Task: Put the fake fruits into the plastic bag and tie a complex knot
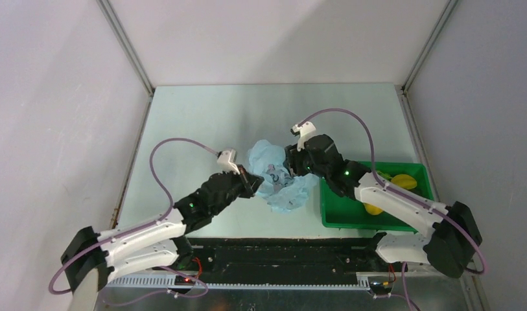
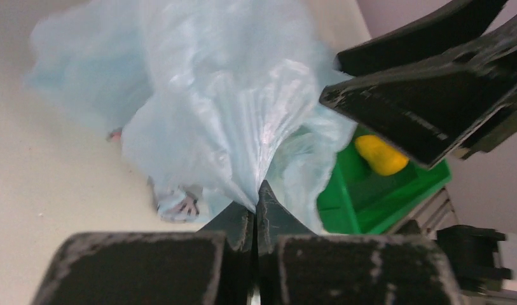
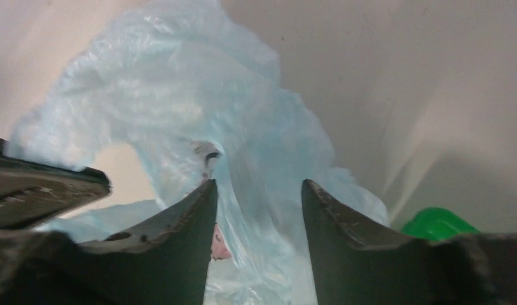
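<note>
Plastic bag (image 1: pixel 264 155) mid-frame on the counter, pinched taut by clamped-tight left hand (image 2: pixel 255 190), right hand (image 3: pixel 257 187) half-open astride a fold, probably to spread its mouth.

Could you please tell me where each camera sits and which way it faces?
Top external: above, behind the robot, looking down; both arms show, meeting at the crinkly light-blue plastic bag beside the rigid green tray.
Left wrist: on the left arm, facing the tray past the left claw, shut on the bag.
Right wrist: on the right arm, facing the bag through the open right claw.
Shared: all see bag and tray.
</note>
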